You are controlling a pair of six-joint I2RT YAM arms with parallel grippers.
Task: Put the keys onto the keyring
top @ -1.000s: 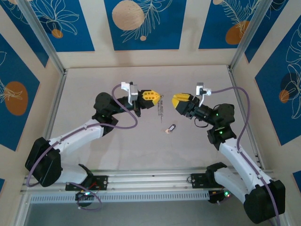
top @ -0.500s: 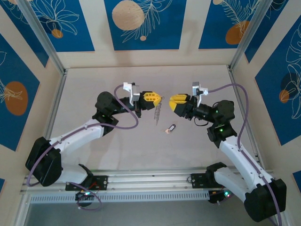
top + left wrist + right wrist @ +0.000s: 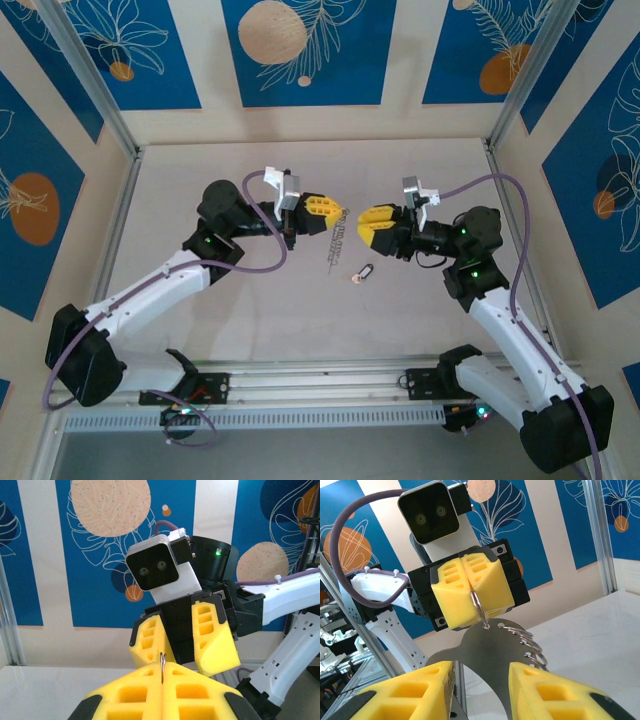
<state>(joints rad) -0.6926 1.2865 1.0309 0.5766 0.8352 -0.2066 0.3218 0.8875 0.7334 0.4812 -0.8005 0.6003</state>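
The left jaws are clenched on the keyring (image 3: 334, 243), which hangs above the middle of the table (image 3: 420, 170). Just to its right, the right jaws are spread apart and hold nothing. The keys (image 3: 363, 271) lie on the table, a bit nearer. The ring seems held ready. Next, the right arm probably needs to move in and pinch the keyring.

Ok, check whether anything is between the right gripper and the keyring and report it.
Nothing visible is. The keyring hangs from the shut left gripper, and the open right gripper faces it with only air between them in the top view. The key lies on the table below, apart from both.
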